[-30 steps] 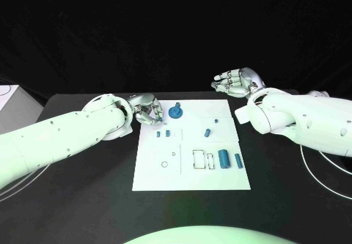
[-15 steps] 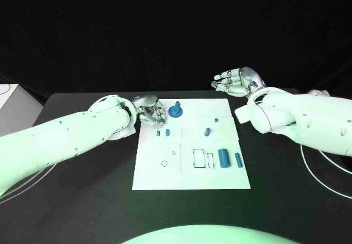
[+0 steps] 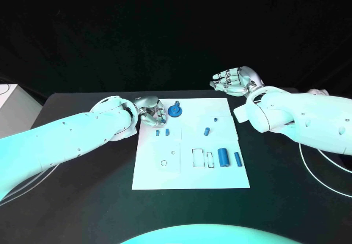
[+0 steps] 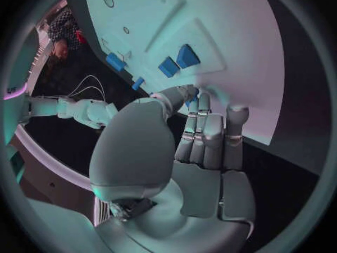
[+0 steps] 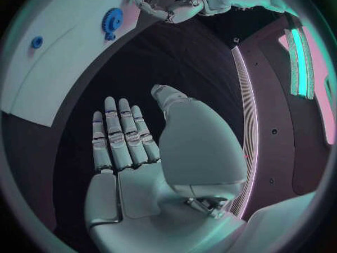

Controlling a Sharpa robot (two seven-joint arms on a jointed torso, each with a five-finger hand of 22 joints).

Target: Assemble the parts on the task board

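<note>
Blue parts lay mostly loose on the task board in the head view, so most assembly remained; the left wrist view showed the left hand beside the gear, its grip unclear, while the right wrist view showed the right hand spread and empty.

Both arms are white, thick and rounded, with small dark screw holes along the shells. The left hand and the right hand are silver metal, with segmented fingers and smooth domed backs. Thin white cables run beside the right arm
</note>
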